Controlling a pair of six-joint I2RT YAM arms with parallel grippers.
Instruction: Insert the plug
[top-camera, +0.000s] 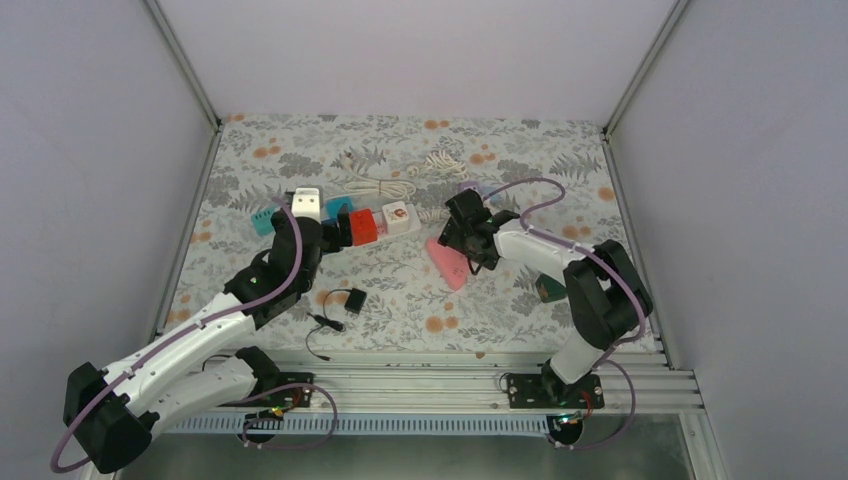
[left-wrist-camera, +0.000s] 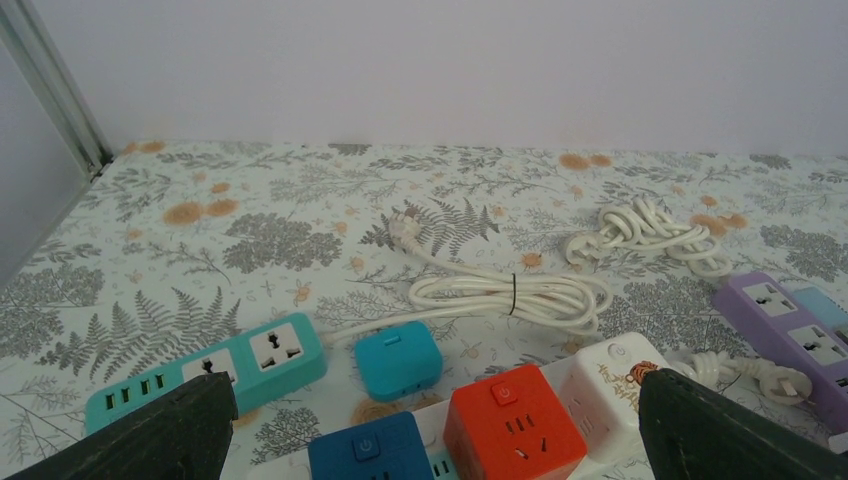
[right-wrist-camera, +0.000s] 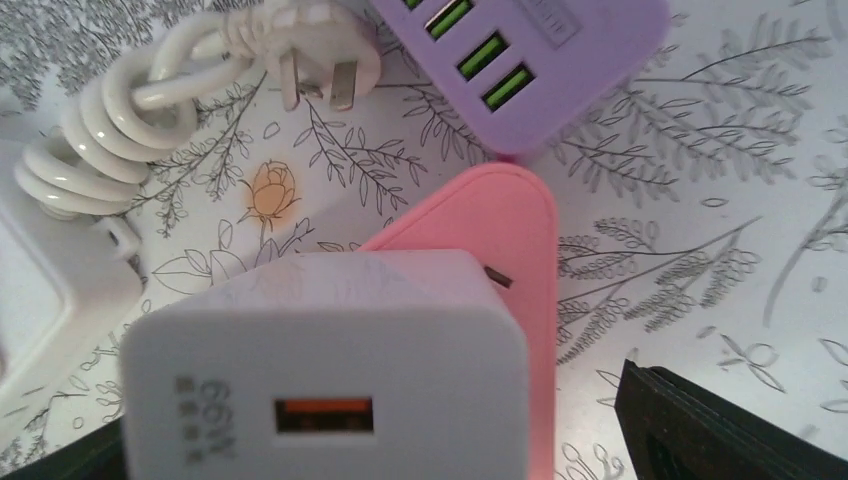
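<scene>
Floral-cloth table (top-camera: 560, 150), white walls. Charger (right-wrist-camera: 325, 340) stands on pink power strip (right-wrist-camera: 500, 230) — a prong still shows, so probably not fully seated. Right gripper (top-camera: 452, 235) spread around it, not clamping; left gripper (left-wrist-camera: 435, 385) wide open, empty.

Both are the same deal really: left arm (top-camera: 185, 345) and right arm (top-camera: 535, 248) have glossy white link shells, chunky black joint housings, a purple cable (top-camera: 527, 181) looping loosely along each, black base plates (top-camera: 545, 388), and matte black wedge-shaped fingers (left-wrist-camera: 150, 430).
</scene>
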